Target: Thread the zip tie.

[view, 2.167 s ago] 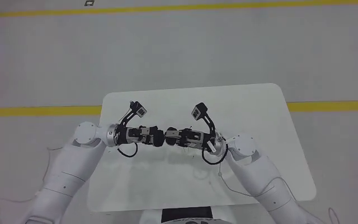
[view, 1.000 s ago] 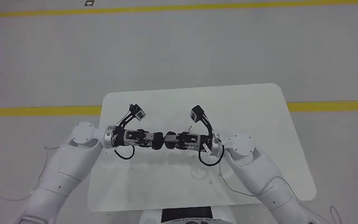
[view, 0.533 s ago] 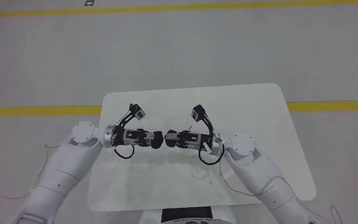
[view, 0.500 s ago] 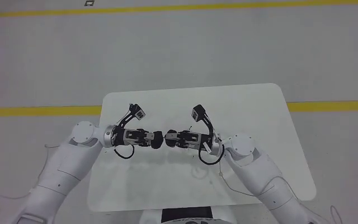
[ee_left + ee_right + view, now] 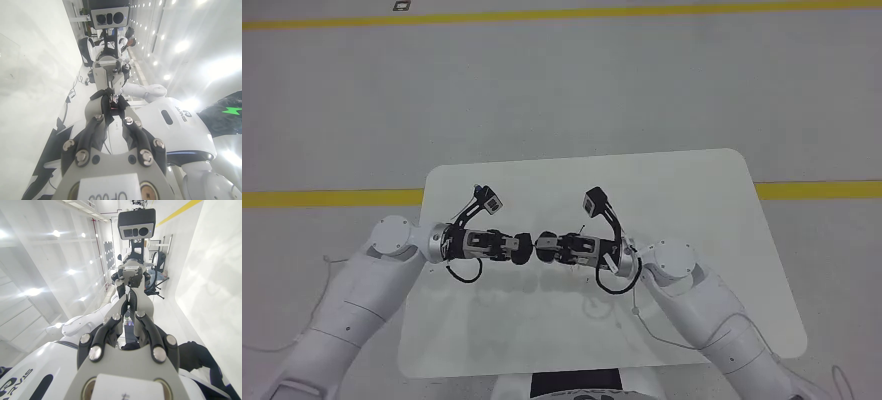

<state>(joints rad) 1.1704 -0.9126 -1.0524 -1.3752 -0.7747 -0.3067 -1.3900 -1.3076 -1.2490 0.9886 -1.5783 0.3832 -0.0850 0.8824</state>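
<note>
While zip tie [image 5: 133, 303] is clamped in right gripper [image 5: 130, 295] at frame ctr, strap should be fed slowly & straight; hold of left gripper [image 5: 112, 100] can't be told.

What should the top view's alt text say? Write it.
Two white robot arms meet tip to tip above the middle of a white table, the left gripper and right gripper pointing at each other. Grey floor with yellow lines lies beyond.

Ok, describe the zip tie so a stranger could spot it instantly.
Above the white table, the right gripper faces the left gripper. The zip tie is the thin black strip pinched between the right gripper's pale fingers.
</note>
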